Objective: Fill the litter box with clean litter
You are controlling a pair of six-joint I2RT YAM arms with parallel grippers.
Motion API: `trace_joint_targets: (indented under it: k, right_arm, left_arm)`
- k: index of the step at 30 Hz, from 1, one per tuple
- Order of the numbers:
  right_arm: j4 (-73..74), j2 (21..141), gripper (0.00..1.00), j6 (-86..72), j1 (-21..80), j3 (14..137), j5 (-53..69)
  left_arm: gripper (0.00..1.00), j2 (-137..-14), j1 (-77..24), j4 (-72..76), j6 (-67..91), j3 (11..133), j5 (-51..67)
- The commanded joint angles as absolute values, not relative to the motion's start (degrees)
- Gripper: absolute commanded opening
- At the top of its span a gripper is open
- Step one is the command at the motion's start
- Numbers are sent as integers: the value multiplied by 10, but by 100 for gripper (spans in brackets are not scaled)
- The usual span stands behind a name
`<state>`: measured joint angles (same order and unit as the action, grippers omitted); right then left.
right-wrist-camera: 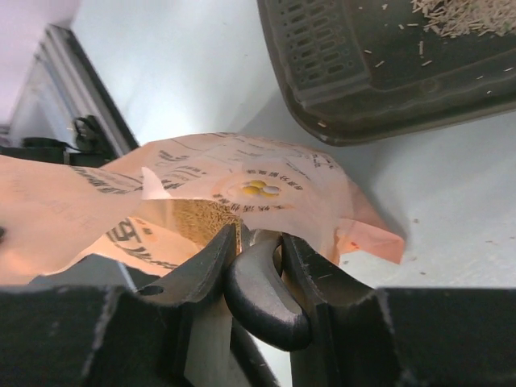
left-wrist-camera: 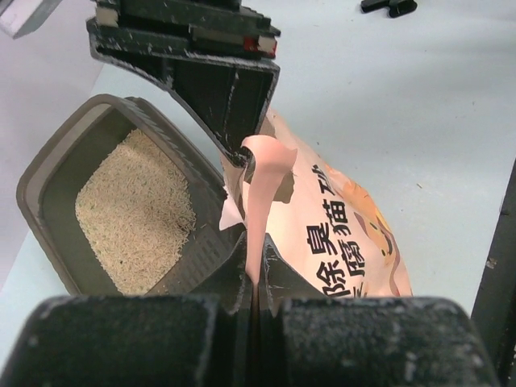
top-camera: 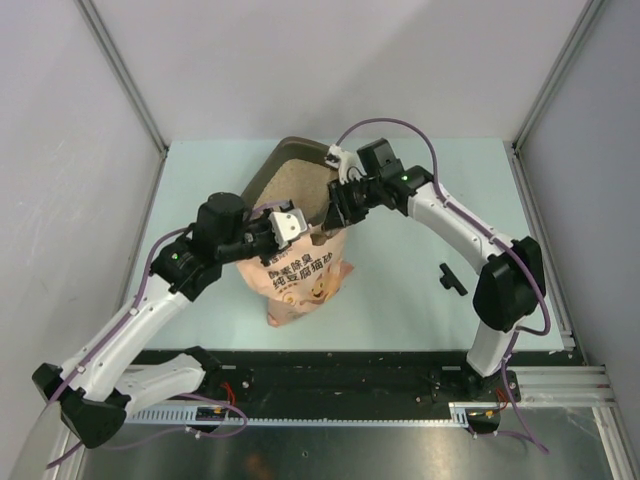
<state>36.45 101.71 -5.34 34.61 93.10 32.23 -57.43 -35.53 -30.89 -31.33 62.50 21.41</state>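
1. Left gripper point(left-wrist-camera: 256, 260): the jaws are closed tight on a thin pink flap at the top of the bag point(left-wrist-camera: 339, 234). The flap runs up out of the jaws in a narrow fold.
2. Right gripper point(right-wrist-camera: 258, 242): the jaws stand partly apart, with a dark rounded piece point(right-wrist-camera: 260, 302) lodged between them. The fingertips sit at the open mouth of the bag. Whether they pinch the bag's edge cannot be told.
3. Bag: salmon pink with dark printed characters and a cartoon face. It stands on the table point(left-wrist-camera: 387, 97) near the middle. Its mouth is at the top and is held up between the two grippers. Pale grains point(right-wrist-camera: 201, 224) show inside the open mouth.
4. Litter box point(left-wrist-camera: 60, 137): a dark grey-brown tray with a raised rim. It sits on the far side of the table, just left of centre and turned at an angle. Its near wall is just beside the bag's mouth.
5. Litter point(left-wrist-camera: 137, 214): pale beige granules form a patch on the floor of the box, with bare floor showing along one side. A few stray grains lie scattered on the bare part.
6. Other item: a small black T-shaped part point(top-camera: 452, 278) lies on the table to the right, well apart from the bag and near the right arm.
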Motion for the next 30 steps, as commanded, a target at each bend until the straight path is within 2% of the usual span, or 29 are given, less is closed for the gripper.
trace_joint_targets:
  k: [1, 14, 20, 23, 26, 30]
  right_arm:
    - [351, 1018, 0, -139, 309, 965, 433]
    - [281, 1017, 0, -273, 214, 931, 569]
    - [266, 1053, 0, -314, 175, 918, 641]
    - [201, 1078, 0, -383, 158, 917, 679]
    - [121, 1071, 0, -463, 154, 895, 683]
    - [126, 1061, 0, -434, 152, 890, 685]
  left_arm:
    - [0, -538, -359, -249, -344, 628, 237]
    - [0, -539, -359, -249, -357, 635, 236]
    - [4, -544, -360, -293, -381, 640, 213]
    - [5, -535, -360, -301, -414, 633, 204]
    - [5, -530, -359, -301, -423, 639, 211]
    - [3, -525, -360, -301, -441, 635, 201]
